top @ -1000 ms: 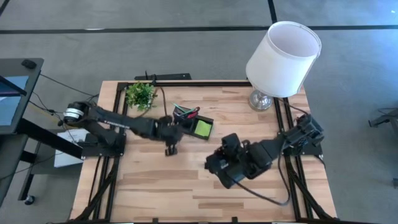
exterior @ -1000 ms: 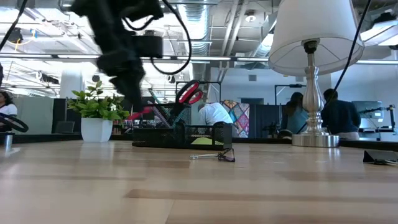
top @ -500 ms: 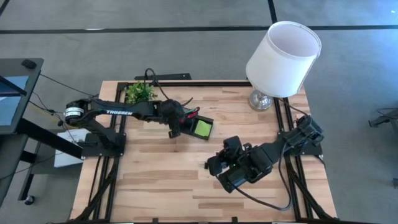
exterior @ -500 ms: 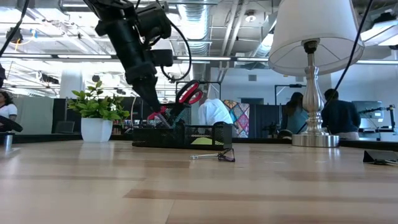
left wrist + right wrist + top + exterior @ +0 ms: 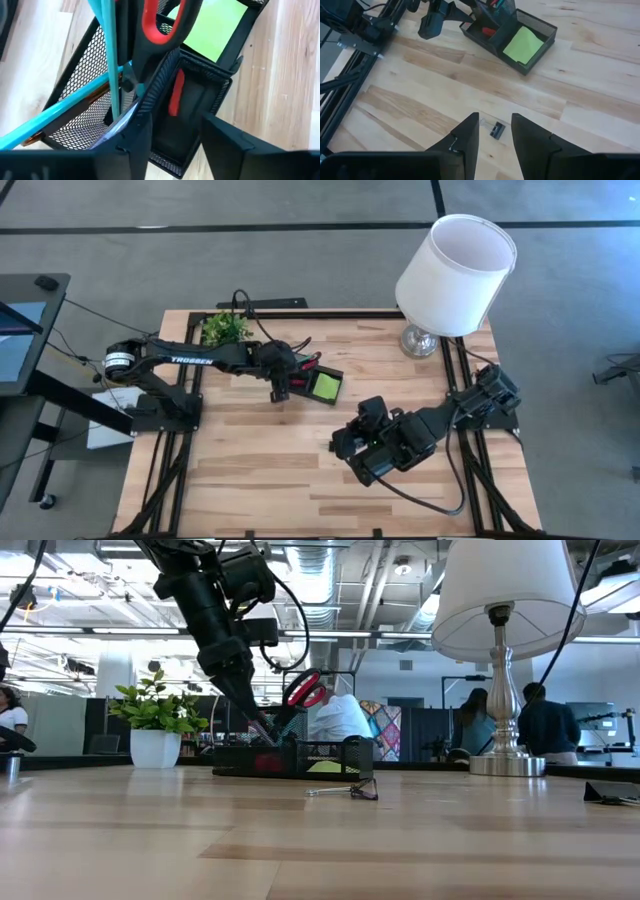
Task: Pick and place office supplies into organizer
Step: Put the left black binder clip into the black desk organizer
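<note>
My left end effector (image 5: 279, 386) hangs open and empty over the organizer (image 5: 322, 381) near the tabletop's far edge, while my right end effector (image 5: 494, 131) waits open above a black clip (image 5: 497, 131).

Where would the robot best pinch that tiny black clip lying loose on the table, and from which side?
Probably across its black body, coming straight down from above. The black clip lies flat on the bare table, with its thin wire handles sticking out sideways, so the body looks like the only solid part to squeeze. The right pincer hangs open right over it, one finger on each side.
</note>
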Available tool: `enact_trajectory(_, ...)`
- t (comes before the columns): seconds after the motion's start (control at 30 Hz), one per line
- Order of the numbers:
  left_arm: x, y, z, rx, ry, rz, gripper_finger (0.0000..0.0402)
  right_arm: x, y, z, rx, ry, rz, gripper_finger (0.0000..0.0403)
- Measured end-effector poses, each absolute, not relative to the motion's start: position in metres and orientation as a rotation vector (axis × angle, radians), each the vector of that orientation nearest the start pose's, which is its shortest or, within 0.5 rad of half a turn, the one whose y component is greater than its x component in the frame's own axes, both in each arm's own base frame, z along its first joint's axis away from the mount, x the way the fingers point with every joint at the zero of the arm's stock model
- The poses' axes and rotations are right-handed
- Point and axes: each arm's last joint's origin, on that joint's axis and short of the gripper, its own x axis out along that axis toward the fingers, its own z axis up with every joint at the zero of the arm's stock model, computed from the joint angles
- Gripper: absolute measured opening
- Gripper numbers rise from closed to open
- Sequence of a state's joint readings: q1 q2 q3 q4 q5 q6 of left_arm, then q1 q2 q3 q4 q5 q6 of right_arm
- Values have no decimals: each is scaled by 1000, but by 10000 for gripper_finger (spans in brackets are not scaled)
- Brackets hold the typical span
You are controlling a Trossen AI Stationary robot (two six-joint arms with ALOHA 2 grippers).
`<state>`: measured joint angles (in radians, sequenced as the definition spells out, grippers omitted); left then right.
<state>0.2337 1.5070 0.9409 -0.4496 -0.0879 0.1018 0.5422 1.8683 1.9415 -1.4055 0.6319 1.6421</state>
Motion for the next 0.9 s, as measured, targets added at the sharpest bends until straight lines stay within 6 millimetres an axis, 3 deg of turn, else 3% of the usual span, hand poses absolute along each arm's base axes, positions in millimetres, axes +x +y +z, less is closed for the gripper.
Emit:
enact_trajectory(0.2, 285, 68, 204, -101, 1016, 273, 188, 314, 175, 345, 739, 703, -851, 108)
enact_trajectory(0.33, 285, 60, 205, -247, 1006, 203, 188, 310, 183, 345, 734, 708, -827, 108)
enact_trajectory(0.47, 282, 48, 211, -274, 1009, 136, 181, 303, 200, 342, 716, 722, -781, 108)
enact_trajectory(0.7, 273, 10, 240, -318, 915, 29, 174, 298, 239, 309, 728, 769, -815, 108)
enact_trajectory(0.83, 274, -21, 245, -294, 887, -80, 176, 296, 261, 283, 803, 778, -895, 108)
enact_trajectory(0.9, 277, -36, 245, -249, 862, -140, 179, 292, 270, 279, 843, 761, -899, 108)
